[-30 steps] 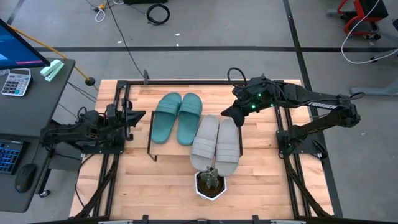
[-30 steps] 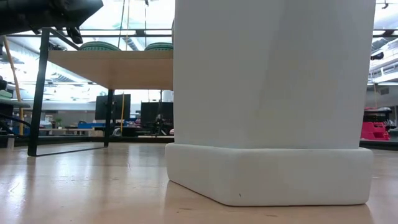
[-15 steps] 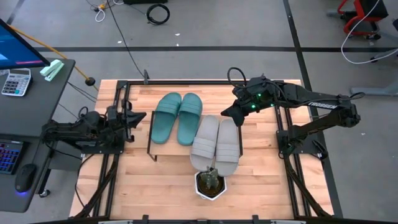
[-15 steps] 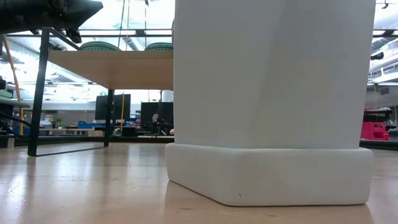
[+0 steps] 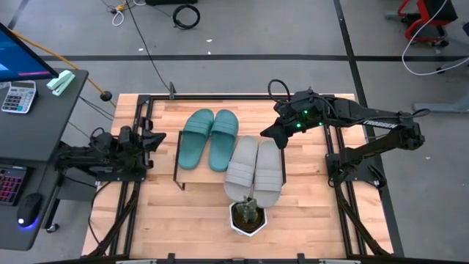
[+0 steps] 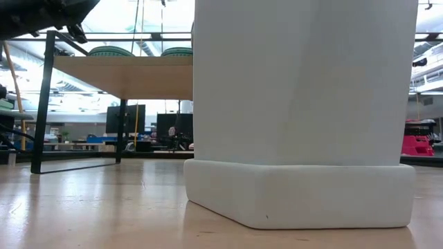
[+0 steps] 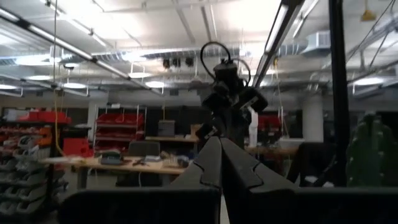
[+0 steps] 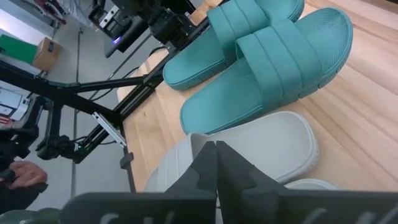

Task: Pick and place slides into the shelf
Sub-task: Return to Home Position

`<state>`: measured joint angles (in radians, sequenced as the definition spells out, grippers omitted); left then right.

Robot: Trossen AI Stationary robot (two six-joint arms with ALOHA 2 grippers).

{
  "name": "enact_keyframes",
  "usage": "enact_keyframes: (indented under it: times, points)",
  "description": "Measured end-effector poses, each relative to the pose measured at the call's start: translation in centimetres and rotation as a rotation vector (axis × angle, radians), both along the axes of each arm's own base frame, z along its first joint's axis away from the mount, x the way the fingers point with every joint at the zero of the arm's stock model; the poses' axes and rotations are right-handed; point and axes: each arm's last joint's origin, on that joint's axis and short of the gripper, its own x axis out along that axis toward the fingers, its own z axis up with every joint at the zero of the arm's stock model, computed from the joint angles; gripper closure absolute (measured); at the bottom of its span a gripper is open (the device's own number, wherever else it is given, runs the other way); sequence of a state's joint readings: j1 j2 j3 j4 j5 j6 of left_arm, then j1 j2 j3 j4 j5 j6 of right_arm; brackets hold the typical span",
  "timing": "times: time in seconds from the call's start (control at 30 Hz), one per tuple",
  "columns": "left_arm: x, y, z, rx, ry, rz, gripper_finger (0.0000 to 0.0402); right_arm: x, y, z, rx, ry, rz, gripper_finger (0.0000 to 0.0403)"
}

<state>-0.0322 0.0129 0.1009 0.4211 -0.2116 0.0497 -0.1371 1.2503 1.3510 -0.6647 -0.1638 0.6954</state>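
So the left gripper (image 5: 157, 138) is hanging at the left edge of the wooden desk (image 5: 300, 220), jaws pinched together, empty. The teal-green foam slides (image 5: 209, 138) and light grey foam slides (image 5: 254, 170) are sitting side by side on the low wood-topped shelf (image 6: 124, 75). The right gripper (image 5: 270, 136) is hovering by the grey pair's far end, jaws closed too. They're looking light and squishy, so I'd be grabbing a wide strap (image 8: 273, 53).

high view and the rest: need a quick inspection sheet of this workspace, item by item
surface: wooden table, bare wood around the shelf
job's things: teal pair and grey pair lie side by side on the shelf
clutter: white potted cactus close to the grey pair's ends
hands: left hand shut, empty, near the table's left edge; right hand shut, empty, by the grey pair
cables: black coil on the floor
surroundings: desk with calculator at left
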Motion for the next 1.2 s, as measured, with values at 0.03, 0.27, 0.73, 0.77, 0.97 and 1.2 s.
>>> enact_keyframes:
  times: [0.03, 0.27, 0.73, 0.77, 0.97, 1.2]
  points:
    - [0.0, 0.0, -0.2, 0.0, -0.015, -0.004, 0.0398, 0.0, 0.0, 0.0, 0.0, 0.0, 0.0, 0.0403]
    - [0.4, -0.1, -1.6, -0.026, -0.035, -0.031, 0.0396, 0.0, 0.0, 0.0, 0.007, 0.0, -0.004, 0.0403]
    - [1.3, -0.5, -3.7, -0.04, 0.156, -0.185, 0.0396, 0.0, 0.0, 0.0, 0.016, 0.001, -0.017, 0.0403]
    - [1.4, -0.5, -3.9, -0.045, 0.179, -0.186, 0.0397, 0.0, 0.0, 0.0, 0.019, 0.002, -0.019, 0.0403]
    - [1.5, -0.4, -4.5, -0.067, 0.233, -0.173, 0.039, 0.0, 0.0, 0.0, 0.026, 0.002, -0.024, 0.0403]
    - [1.7, -0.4, -5.3, -0.08, 0.316, -0.152, 0.0397, 0.0, 0.0, 0.0, 0.027, 0.002, -0.025, 0.0403]
